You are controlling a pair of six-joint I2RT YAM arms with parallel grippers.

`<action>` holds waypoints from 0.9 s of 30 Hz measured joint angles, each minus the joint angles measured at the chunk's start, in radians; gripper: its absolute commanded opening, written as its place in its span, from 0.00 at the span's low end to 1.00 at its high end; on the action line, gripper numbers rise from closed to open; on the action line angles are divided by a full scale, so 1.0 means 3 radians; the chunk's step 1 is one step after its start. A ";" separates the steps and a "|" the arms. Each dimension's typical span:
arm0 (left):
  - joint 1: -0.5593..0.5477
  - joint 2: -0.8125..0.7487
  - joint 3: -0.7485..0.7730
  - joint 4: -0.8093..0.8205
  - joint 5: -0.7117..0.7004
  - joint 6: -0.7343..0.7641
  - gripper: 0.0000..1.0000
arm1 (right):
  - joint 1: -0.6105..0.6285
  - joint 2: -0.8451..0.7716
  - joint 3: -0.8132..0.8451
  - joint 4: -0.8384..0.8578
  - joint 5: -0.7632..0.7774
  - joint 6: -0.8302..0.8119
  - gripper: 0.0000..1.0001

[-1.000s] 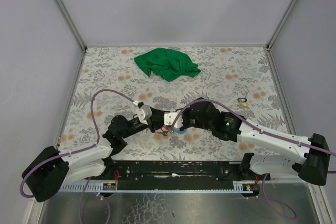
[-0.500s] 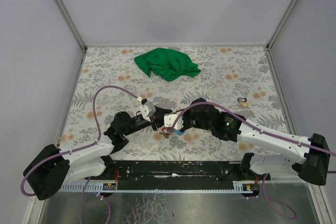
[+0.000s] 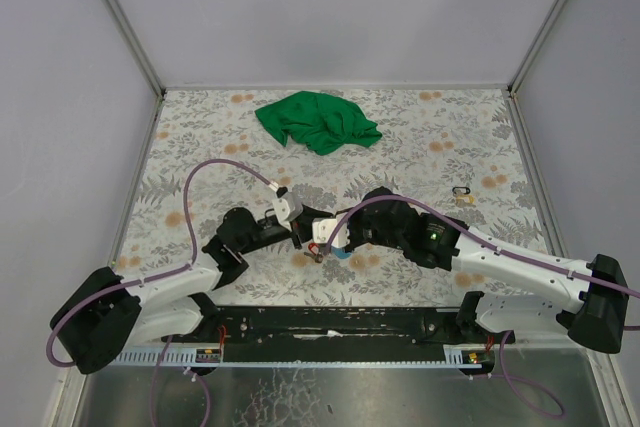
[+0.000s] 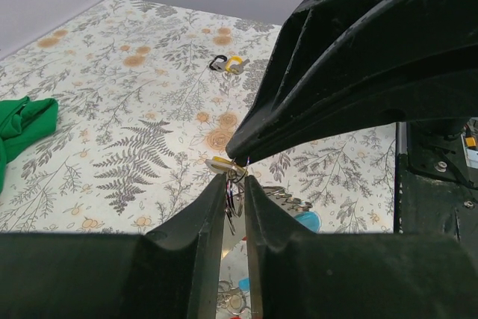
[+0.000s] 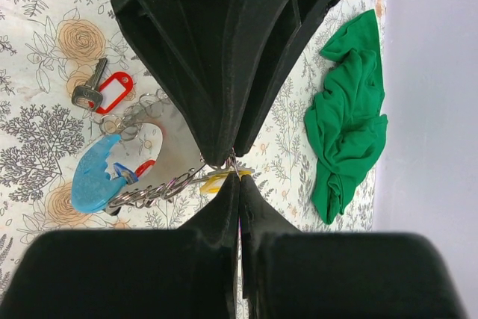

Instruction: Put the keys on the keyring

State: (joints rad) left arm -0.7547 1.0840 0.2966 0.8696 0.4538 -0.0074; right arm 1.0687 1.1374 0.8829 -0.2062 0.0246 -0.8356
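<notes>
Right fingers [image 5: 258, 222]: shut, pinching thin grey chain-like metal keyring [image 5: 153, 188]
Left fingers [image 4: 213, 218]: narrow gap at keyring, grip unclear
Red-tagged metal key [image 5: 104, 89]: beside keyring
Light-blue-tagged key [image 5: 93, 181]: touching keyring

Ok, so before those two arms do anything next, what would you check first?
1. Hold by the right gripper on the grey chain-like metal keyring: ok, jaws shut at its end.
2. Hold by the left gripper: cannot tell; its fingers stand narrowly apart around a small metal ring.
3. The red-tagged metal key threaded on: not ok, it lies on the flowered table beside the chain.
4. The light blue plastic tag threaded on: cannot tell.
5. The green cloth out of the way: ok, far off.
</notes>
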 measured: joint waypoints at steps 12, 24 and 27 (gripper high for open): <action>0.0036 0.0048 0.0024 -0.0006 0.0076 0.0015 0.17 | 0.0000 0.0000 0.0000 -0.0024 0.0060 -0.0013 0.00; 0.0120 0.0018 -0.0228 0.0097 0.0011 -0.0252 0.25 | -0.0001 -0.0008 0.0000 -0.0006 0.0128 -0.0022 0.00; 0.0148 -0.0003 -0.0252 0.0121 -0.0103 -0.0341 0.25 | -0.0001 -0.0010 0.0000 -0.0006 0.0127 -0.0023 0.00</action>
State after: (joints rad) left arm -0.7105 1.0832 0.2211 0.9058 0.4229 -0.1097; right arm 1.0683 1.1343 0.8829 -0.2081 0.0628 -0.8425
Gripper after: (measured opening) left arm 0.244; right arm 0.010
